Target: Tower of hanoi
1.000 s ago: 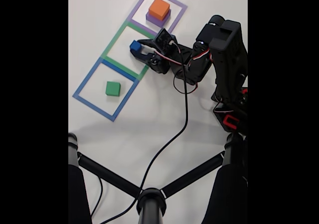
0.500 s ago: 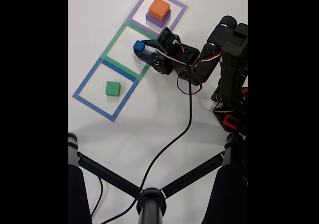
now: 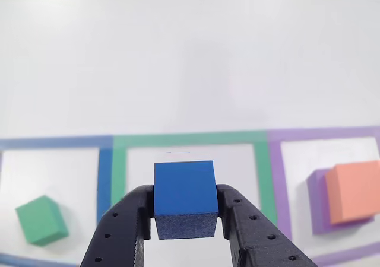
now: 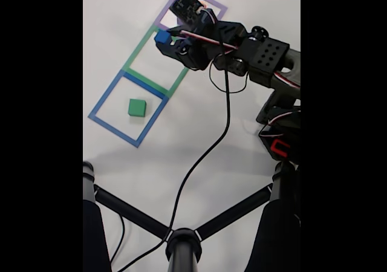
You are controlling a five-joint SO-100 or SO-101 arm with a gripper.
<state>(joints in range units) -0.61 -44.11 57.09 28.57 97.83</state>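
My gripper (image 3: 184, 203) is shut on the small blue cube (image 3: 184, 190), which hangs above the table over the green tape outline (image 3: 190, 139). In the fixed view the gripper (image 4: 164, 41) holds the blue cube (image 4: 162, 37) near the far corner of the green outline (image 4: 135, 52). The green block (image 3: 40, 219) lies alone in the blue outline (image 3: 105, 172), also seen as the green block (image 4: 136, 107). The salmon-orange block (image 3: 354, 191) sits on the purple block (image 3: 316, 199) inside the purple outline (image 3: 275, 178). In the fixed view the arm hides that stack.
The arm's base (image 4: 281, 133) stands at the right of the fixed view, and a black cable (image 4: 208, 157) trails across the white table toward a black stand with spread legs (image 4: 181, 245) at the bottom. The three tape outlines run in a diagonal row.
The gripper has risen from the table with the blue cube and swung toward the purple outline. The arm now covers the orange-on-purple stack in the fixed view.
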